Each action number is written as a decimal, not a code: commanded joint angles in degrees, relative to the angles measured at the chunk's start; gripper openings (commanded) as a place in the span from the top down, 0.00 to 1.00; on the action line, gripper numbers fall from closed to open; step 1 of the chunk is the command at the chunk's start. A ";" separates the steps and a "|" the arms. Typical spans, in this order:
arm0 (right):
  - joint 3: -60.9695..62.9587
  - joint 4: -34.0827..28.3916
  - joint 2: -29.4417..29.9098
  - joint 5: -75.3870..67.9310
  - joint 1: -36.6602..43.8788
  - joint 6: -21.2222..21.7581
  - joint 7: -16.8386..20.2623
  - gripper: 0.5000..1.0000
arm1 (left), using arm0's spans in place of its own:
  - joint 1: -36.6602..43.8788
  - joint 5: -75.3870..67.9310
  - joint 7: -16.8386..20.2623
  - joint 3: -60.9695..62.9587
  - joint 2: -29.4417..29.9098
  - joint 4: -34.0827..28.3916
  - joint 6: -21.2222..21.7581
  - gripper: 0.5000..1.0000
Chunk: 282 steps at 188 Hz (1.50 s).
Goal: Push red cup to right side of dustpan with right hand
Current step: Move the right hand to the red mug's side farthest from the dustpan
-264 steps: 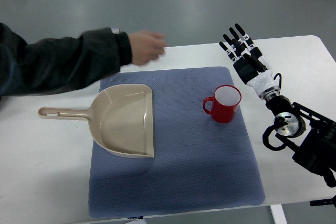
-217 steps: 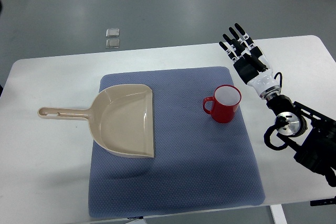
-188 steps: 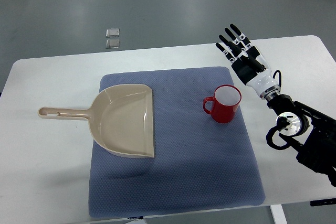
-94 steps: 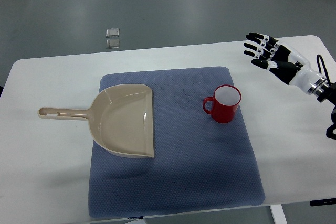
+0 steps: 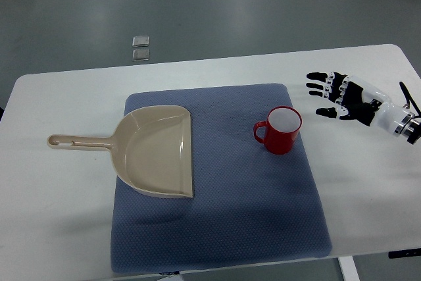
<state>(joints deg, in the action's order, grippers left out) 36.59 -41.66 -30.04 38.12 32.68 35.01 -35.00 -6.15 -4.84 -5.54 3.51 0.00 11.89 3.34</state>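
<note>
While red cup (image 5: 281, 130) sits on mat (image 5: 250, 195), right robot hand (image 5: 342, 95) hovers beside, fingers spread wide.

Red cup (image 5: 281, 131) upright on blue mat (image 5: 250, 215), handle facing dustpan (image 5: 154, 151) — well apart. Right hand (image 5: 343, 96) just right of cup, fingers spread, not touching — over white table (image 5: 59, 228).

The right hand (image 5: 342, 97) is held out flat from the right edge, fingers (image 5: 320, 76) spread, pointing left.
</note>
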 commanded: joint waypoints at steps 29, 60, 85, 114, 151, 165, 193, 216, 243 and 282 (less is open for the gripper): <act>-0.12 0.09 2.00 3.10 -1.48 -0.01 0.00 0.13 | 0.00 0.01 0.00 0.00 0.00 0.07 0.00 0.00; -0.03 0.09 2.97 3.10 -2.53 -0.01 0.00 0.13 | 0.00 0.01 0.00 0.00 0.00 -0.02 0.00 0.00; -0.12 0.09 3.85 3.19 -3.23 -0.01 0.00 0.13 | 0.00 0.01 0.00 0.00 0.00 0.07 0.00 0.00; -0.21 0.18 3.93 3.19 -3.76 -0.01 0.00 0.13 | 0.00 0.01 0.00 0.00 0.00 0.07 0.00 0.00; -0.03 0.71 5.25 3.19 -4.02 -0.01 0.00 0.13 | 0.00 0.01 0.00 0.09 0.00 0.07 0.00 0.00; -0.12 0.79 5.96 3.19 -4.02 -0.01 0.00 0.13 | 0.00 0.01 0.00 0.09 0.00 0.07 0.00 0.00; -0.03 0.79 6.66 3.19 -4.11 -0.01 0.00 0.13 | 0.00 0.01 0.00 0.09 0.00 0.07 0.00 0.00; -0.03 0.79 7.54 3.19 -4.02 -0.01 0.00 0.13 | 0.00 0.01 0.00 0.09 0.00 0.07 0.00 0.00; -0.12 0.79 8.15 3.19 -4.02 -0.01 0.00 0.13 | 0.00 0.01 0.00 0.00 0.00 0.07 0.00 0.00; -0.12 0.97 9.82 3.19 -4.02 -0.01 0.00 0.13 | 0.00 0.01 0.00 0.00 0.00 0.07 0.00 0.00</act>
<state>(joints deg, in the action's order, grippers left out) 36.51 -40.86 -21.21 41.31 28.65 35.00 -35.00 -6.15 -4.83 -5.54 3.53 0.00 11.96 3.34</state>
